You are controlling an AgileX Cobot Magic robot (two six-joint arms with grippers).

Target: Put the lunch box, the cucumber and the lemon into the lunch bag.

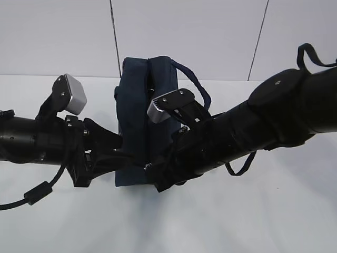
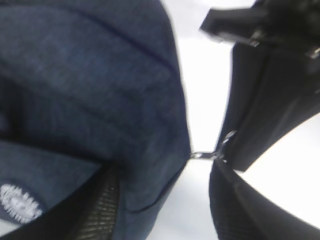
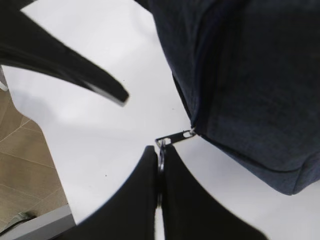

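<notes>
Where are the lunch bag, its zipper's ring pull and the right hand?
lunch bag (image 1: 134,126): exterior view, navy front panel.
ring pull (image 3: 161,159): right wrist view, ring pinched between the fingers.
right hand (image 3: 159,187): right wrist view, between its closed fingertips.

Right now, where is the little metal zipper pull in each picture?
Exterior view: not visible; the two arms hide the lunch bag's lower front.
Left wrist view: the zipper pull sits right of middle, between the bag and the right hand.
Right wrist view: the pull is at centre, its ring pinched in the shut right hand.
Shared landmark: the navy lunch bag on the white table.
</notes>
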